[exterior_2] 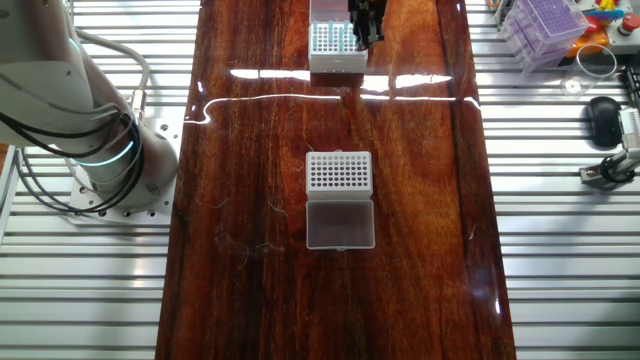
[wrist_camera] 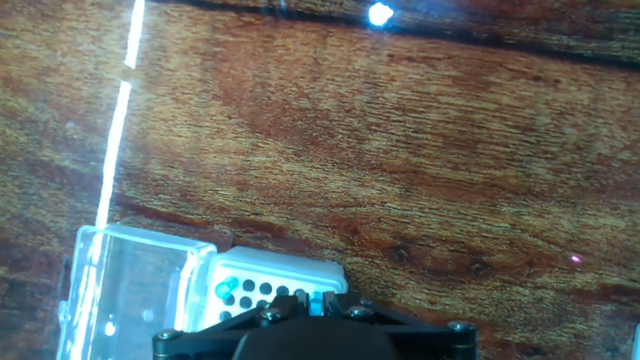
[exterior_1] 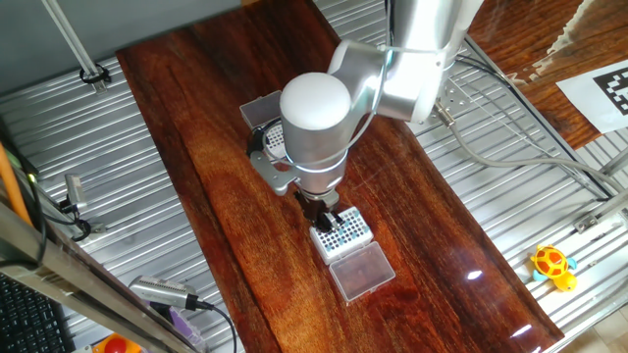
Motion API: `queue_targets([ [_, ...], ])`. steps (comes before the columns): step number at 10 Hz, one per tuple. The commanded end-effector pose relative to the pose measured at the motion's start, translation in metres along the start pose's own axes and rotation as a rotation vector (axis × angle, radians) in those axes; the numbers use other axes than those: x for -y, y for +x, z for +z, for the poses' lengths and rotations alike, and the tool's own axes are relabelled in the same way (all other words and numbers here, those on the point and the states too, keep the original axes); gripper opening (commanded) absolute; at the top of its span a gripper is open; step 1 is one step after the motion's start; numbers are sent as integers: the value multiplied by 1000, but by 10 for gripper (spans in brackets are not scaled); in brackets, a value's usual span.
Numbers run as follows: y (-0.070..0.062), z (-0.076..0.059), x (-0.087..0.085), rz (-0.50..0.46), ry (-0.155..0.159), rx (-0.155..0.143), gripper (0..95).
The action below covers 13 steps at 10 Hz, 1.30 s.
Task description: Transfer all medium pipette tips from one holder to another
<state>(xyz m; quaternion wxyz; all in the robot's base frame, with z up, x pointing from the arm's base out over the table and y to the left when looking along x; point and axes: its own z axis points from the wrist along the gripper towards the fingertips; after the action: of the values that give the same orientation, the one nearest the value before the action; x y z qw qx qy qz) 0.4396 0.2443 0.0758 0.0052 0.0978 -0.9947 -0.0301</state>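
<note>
Glossy dark wooden table (exterior_2: 250,180), ribbed metal benches (exterior_2: 560,260) alongside, two white racks (exterior_2: 339,172)

1. Table (exterior_2: 250,200): dark reddish wood, glossy, long and narrow, flanked by ribbed metal surfaces.
2. White rack (exterior_2: 338,171) with hole grid, mid-table; its clear hinged lid (exterior_2: 340,222) lies open flat on the wood, touching it.
3. Second white rack (exterior_2: 328,48), far end, holding teal tips (wrist_camera: 226,290); clear lid (wrist_camera: 125,290) open beside it.
</note>
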Motion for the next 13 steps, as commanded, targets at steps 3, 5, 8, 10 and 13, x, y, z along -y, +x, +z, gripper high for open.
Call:
queue_targets([
  [3,1,-7,-1,-3,-3,1,0],
  [5,2,-14,-2,-9,-2,0,0],
  [8,6,-27,0,-31,-4,1,0],
  [10,9,-38,-1,-43,-5,0,0],
  [13,11,-56,-1,-66,-4,-3,0],
])
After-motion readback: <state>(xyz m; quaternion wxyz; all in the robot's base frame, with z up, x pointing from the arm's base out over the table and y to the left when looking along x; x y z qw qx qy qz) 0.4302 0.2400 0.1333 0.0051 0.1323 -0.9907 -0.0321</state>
